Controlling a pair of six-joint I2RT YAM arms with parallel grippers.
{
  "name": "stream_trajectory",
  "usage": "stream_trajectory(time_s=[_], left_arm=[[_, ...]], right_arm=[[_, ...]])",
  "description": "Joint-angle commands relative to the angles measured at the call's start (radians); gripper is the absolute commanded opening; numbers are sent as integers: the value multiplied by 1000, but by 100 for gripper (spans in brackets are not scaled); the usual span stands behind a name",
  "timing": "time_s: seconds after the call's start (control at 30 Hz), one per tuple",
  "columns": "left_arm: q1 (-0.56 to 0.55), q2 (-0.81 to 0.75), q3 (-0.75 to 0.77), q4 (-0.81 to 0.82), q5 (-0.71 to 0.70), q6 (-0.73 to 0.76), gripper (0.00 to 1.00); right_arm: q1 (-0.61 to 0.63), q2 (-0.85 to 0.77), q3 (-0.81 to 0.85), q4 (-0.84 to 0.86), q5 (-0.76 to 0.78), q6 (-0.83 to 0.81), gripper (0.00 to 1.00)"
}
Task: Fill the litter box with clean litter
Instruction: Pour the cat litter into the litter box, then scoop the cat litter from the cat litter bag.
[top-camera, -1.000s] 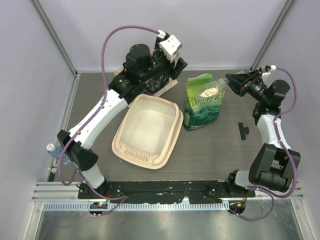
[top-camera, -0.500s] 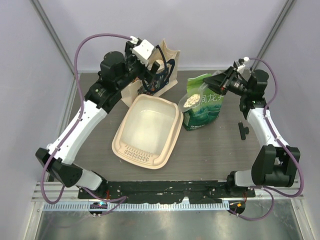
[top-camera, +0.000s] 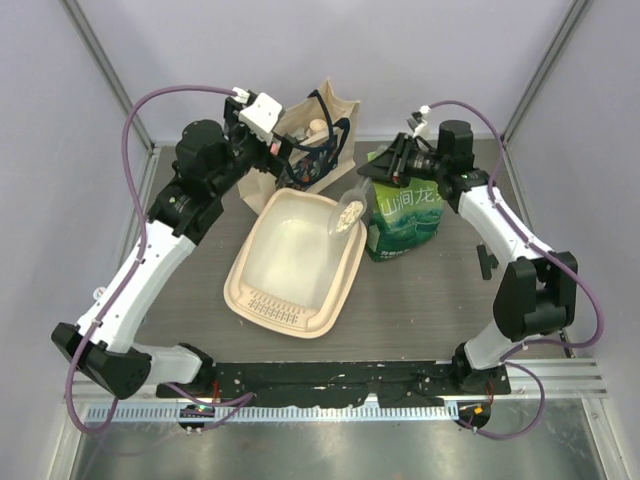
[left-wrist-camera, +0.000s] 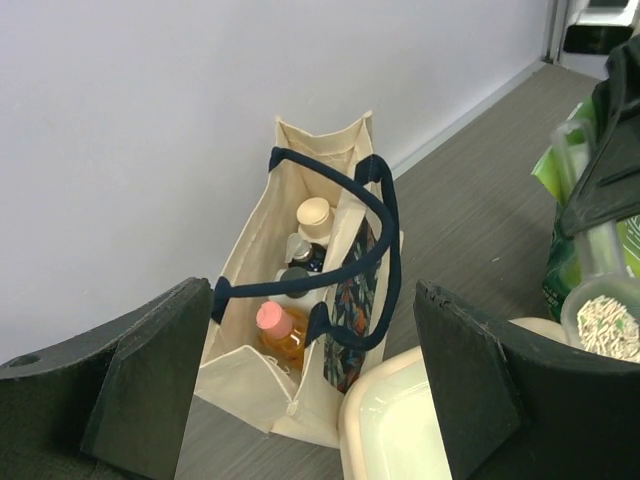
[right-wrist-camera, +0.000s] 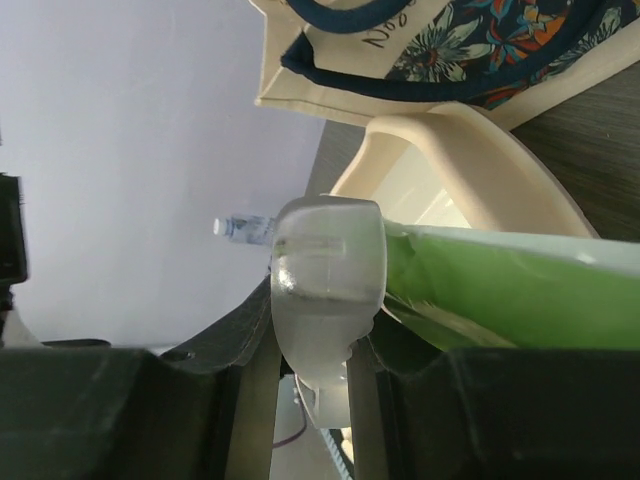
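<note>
Below the right tool (top-camera: 383, 168), which pinches a clear scoop (top-camera: 350, 208) of clean litter (left-wrist-camera: 606, 328), lies the litter box (top-camera: 240, 262); the left tool (left-wrist-camera: 310, 360) hangs spread wide above a tote bag (left-wrist-camera: 245, 372).

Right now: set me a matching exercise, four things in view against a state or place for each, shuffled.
1 litter box
2 tote bag
3 green bag
4 scoop

A gripped by the right hand, litter in it
B cream, ribbed strip at its near end
C bottles inside
D upright, white characters on its front

Pairs: 1-B, 2-C, 3-D, 4-A
</note>
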Motion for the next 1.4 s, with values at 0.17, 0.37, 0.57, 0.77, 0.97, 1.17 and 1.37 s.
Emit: stream_trajectory(time_s=[0.17,0.37,0.57,0.77,0.97,1.17,1.37], left_arm=[[38,-59,-31,54,38,-23,85],[60,-62,-48,60,66,-37,84],[60,-47,-40,60,81,-40,84],[61,-27,-29,76,84,-43,84],[61,16,10,80,95,-54,84],[55,77,84,76,202,-118,83],[-46,192,161,60,356,-152,81]], right_arm=[[146,109,161,-140,181,-254,1],[250,166,317,-316,337,-616,1],[325,142,336,-372,433,-801,1],[385,-24,184,-210,585,-984,1],[391,-118,100,-105,546,-960,1],[300,-179,227,-96,547,-727,1],[-55,-171,402,-94,526,-526,1]])
